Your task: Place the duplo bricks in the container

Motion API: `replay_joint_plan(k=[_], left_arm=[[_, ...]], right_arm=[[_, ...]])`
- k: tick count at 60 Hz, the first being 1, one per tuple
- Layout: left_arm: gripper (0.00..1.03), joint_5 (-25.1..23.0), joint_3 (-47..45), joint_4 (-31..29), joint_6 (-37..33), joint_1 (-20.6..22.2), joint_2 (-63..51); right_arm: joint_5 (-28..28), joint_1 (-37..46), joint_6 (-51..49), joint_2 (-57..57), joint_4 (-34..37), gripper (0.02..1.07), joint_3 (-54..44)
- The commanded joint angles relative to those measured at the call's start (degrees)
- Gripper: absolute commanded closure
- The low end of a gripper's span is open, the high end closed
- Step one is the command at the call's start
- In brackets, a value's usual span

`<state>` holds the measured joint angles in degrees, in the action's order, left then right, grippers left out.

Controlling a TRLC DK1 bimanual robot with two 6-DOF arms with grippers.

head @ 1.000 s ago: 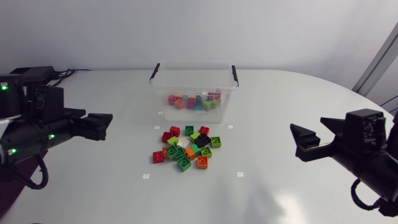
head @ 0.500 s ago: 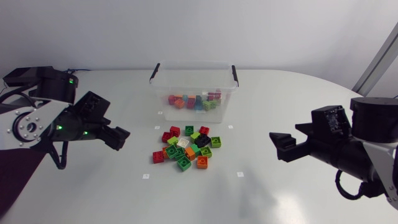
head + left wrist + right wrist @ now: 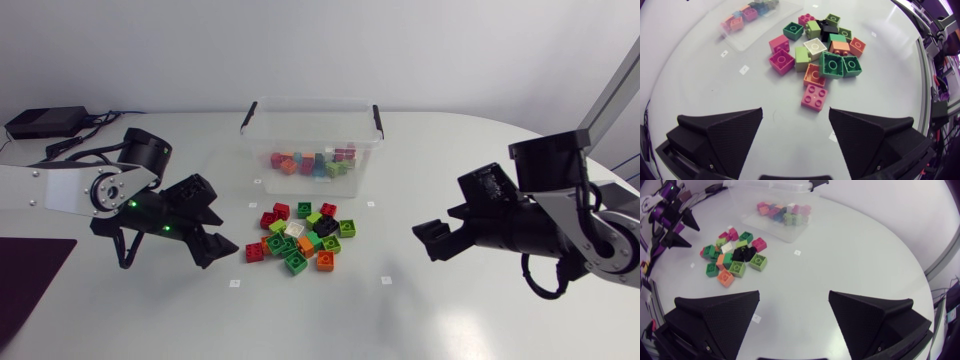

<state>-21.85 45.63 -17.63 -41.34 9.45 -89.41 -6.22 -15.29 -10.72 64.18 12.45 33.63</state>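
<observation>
White tabletop (image 3: pixel 705 95). Your left pincer (image 3: pixel 795 111) is spread wide and empty. The nearest red brick (image 3: pixel 814 97) lies just ahead, between its fingertips, with the pile (image 3: pixel 831 65) and container (image 3: pixel 260 140) beyond. Your right pincer (image 3: pixel 794 293) is also open and empty, well apart from the pile.

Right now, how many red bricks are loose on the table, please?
4 red bricks: two together on the pile's left side, one toward the container, one nearest the left gripper; more may be hidden.

text: none legible | labels/brands: none legible | numbers/signs: none legible in any view
</observation>
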Motion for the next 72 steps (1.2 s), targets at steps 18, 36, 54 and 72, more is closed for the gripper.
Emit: replay_joint_plan(k=[18, 36, 54, 72], left_arm=[[0.17, -0.83, 8.87, -9.09, -12.10, 2.94, -7.10], [0.22, -0.21, 11.85, -10.76, -15.26, 6.02, -13.25], [0.39, -0.30, 13.88, -10.76, -18.07, 6.46, -17.47], [0.74, -0.65, 14.05, -10.85, -20.62, 7.51, -19.75]], right_arm=[[1.47, -7.30, -17.23, 8.94, 6.36, 0.07, 4.52], [-4.15, -8.88, -23.38, 13.86, 6.36, 0.07, 8.91], [-8.28, -8.97, -28.74, 20.72, 6.27, 0.07, 13.75], [-10.57, -8.18, -38.41, 30.83, 4.87, 0.07, 19.81]])
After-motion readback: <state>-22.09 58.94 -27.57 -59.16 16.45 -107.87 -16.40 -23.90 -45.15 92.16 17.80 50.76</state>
